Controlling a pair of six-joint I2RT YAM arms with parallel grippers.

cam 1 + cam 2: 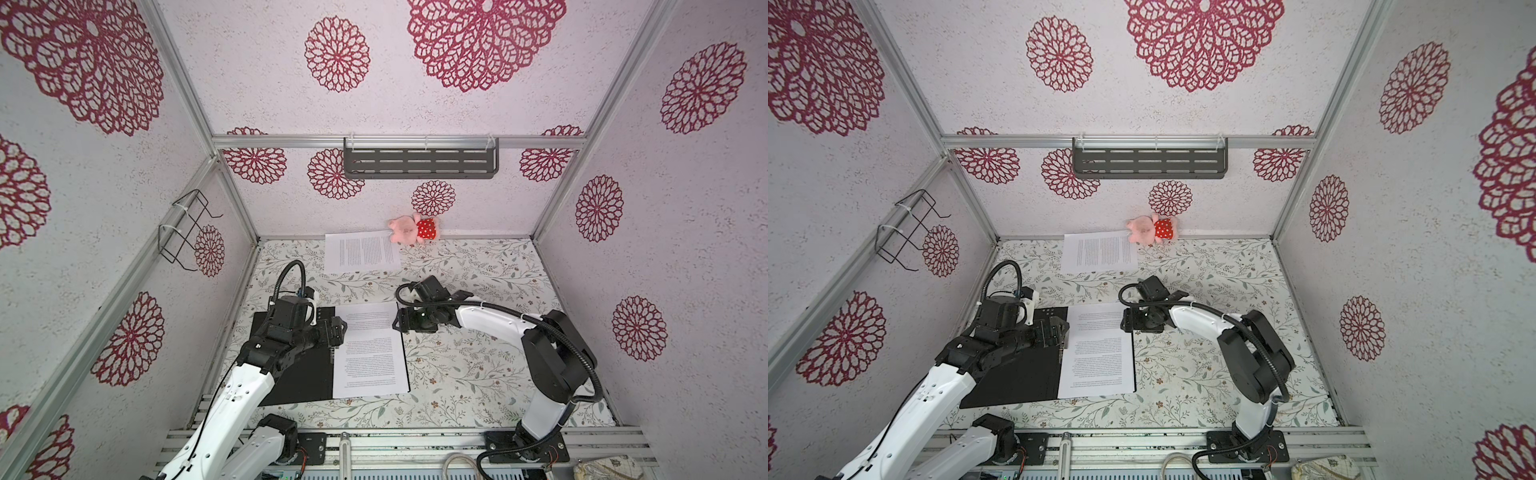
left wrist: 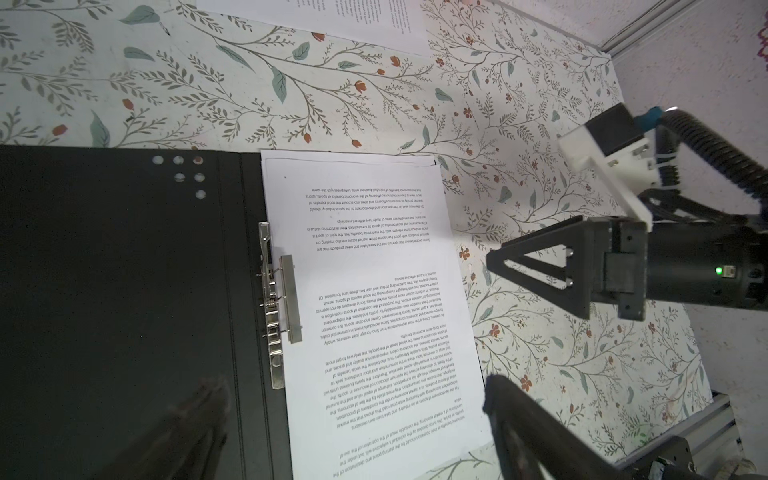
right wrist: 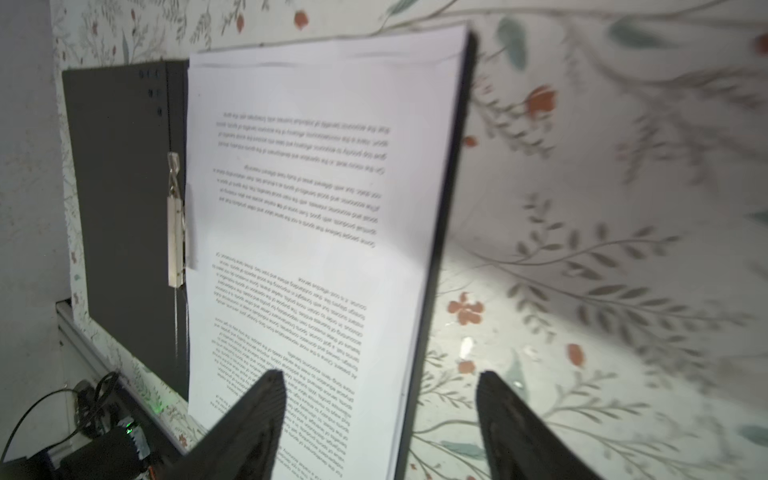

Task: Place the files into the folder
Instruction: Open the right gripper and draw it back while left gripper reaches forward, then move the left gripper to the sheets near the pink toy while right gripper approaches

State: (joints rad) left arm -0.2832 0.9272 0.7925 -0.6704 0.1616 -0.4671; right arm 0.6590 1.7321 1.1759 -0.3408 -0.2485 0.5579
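Folder lies open and flat on the left near part of the floral table, black inside facing up. Its long axis runs left to right and its spine near to far. The left cover is bare and the right cover carries the files. Files: a white printed stack, long axis near to far, print lines running left to right. The stack sits squarely on the right cover, with a thin black strip of cover showing along its right edge; the far edges of the sheets are slightly staggered in the left wrist view. The spine clip sits mid-spine, with its flat bar raised at the stack's left edge. One far sheet lies well apart by the back wall, long axis left to right, its far right corner touching a pink plush toy in red with white dots. The left gripper hangs over the spine toward the folder's far end, jaws spread wide with nothing gripped. The right gripper is at the far right corner of the right cover, jaws well apart and straddling the stack's right edge. One of its fingers is over the print and the other is over the table. It is not clamped on the paper, and it is clear of the sheets
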